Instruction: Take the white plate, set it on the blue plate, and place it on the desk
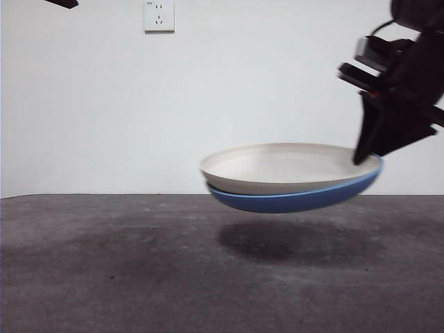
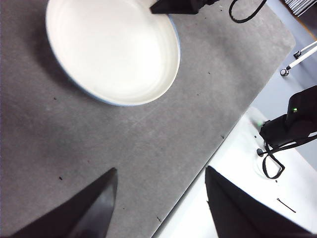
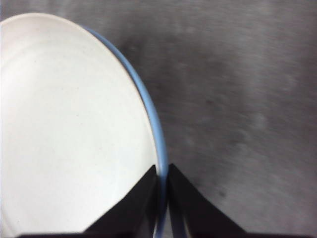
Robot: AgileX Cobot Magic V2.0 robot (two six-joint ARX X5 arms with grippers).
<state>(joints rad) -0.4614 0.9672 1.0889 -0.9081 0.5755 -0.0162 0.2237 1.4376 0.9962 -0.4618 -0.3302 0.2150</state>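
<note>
Right gripper (image 3: 162, 198) pinches stacked white plate (image 1: 284, 166) and blue plate (image 1: 298, 201) rims aloft.

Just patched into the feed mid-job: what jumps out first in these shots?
The round cream white plate nested in the glossy blue plate, both hanging in the air above the mottled grey desk with a shadow beneath. The right gripper pinches their rims at the stack's right edge. The left gripper waits open, apart from the stack.

Right pincer (image 3: 162, 198) clamped, raised; left pincer (image 2: 161, 198) spread, idle aloft.
</note>
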